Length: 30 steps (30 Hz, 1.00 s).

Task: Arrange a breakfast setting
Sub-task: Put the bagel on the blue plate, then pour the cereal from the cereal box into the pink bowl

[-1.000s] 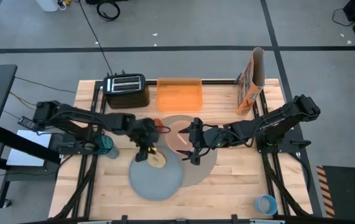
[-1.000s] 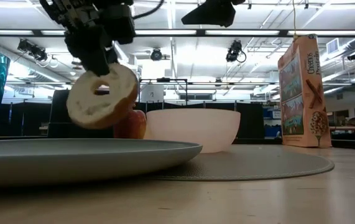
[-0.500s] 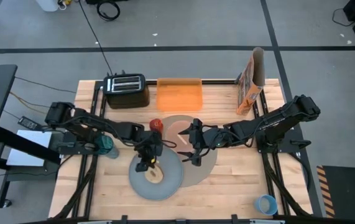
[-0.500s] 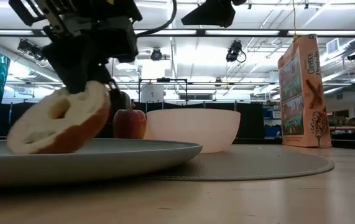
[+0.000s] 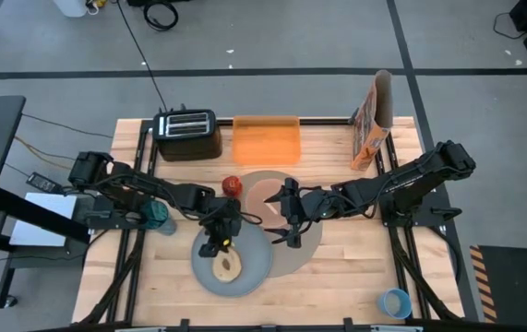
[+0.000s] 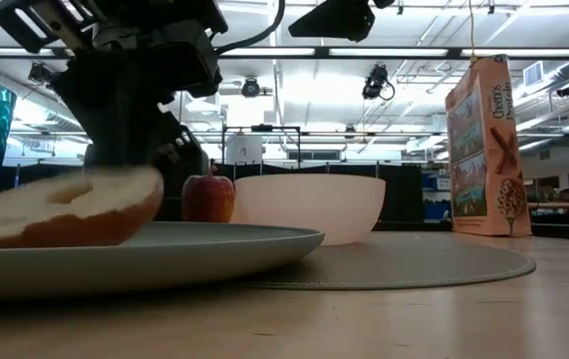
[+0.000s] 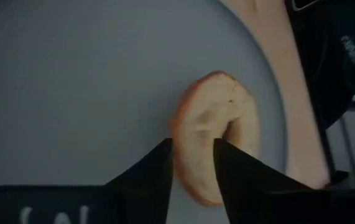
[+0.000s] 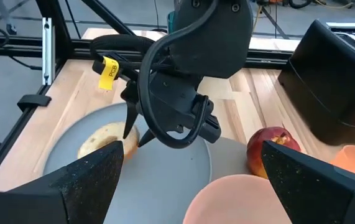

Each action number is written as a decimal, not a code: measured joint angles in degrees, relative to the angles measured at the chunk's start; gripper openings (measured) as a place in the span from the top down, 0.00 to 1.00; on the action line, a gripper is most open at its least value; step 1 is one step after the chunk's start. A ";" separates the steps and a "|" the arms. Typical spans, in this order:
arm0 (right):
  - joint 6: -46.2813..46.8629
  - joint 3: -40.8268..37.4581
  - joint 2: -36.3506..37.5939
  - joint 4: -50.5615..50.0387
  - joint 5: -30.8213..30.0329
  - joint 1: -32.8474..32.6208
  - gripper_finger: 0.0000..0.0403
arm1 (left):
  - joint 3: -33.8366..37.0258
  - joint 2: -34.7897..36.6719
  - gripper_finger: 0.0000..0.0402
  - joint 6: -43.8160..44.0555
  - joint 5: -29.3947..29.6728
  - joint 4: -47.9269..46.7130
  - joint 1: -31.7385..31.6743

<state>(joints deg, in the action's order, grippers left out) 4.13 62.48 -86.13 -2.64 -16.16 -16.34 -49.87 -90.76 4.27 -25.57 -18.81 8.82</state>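
The bagel (image 5: 227, 268) is still tilted on the grey plate (image 5: 254, 267); the left gripper (image 5: 212, 247) hovers above it, fingers parted. The right gripper (image 5: 290, 224) waits spread wide over the pink bowl (image 5: 265, 197).

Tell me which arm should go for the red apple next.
Left, probably. The left gripper hovers over the bagel on the grey round plate; the red apple sits on its side. The right gripper, open, hangs over the pale pink bowl.

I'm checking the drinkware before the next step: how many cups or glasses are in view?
2: a teal glass at the table's left edge by the left arm, and a small blue cup near the front right corner. Others may be hidden.
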 joint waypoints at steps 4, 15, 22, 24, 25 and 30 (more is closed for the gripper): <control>-2.18 0.00 0.58 -1.19 -0.04 -0.02 0.04 | -0.40 0.35 0.64 -0.74 0.75 -1.62 -0.51; 5.77 11.37 7.17 -31.57 -10.69 -0.08 0.04 | -14.18 6.09 0.65 0.62 3.27 -16.72 0.52; 30.87 18.03 12.58 -62.55 -22.73 2.07 0.04 | -14.14 6.86 0.65 -5.75 8.25 -0.30 5.29; 39.87 18.08 14.56 -69.15 -24.78 3.57 0.04 | -14.12 6.41 0.65 -8.72 9.44 3.41 5.51; 43.94 18.08 15.53 -72.51 -25.41 4.36 0.04 | -14.10 6.32 0.65 -9.85 10.44 4.73 5.61; 59.97 17.14 18.62 -87.40 -22.82 7.35 0.04 | -12.92 6.38 0.65 -11.19 14.55 15.20 5.61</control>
<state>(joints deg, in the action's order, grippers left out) 64.10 79.62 -67.50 -90.04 -38.98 -8.99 -62.79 -84.38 -6.91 -11.02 -3.62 14.43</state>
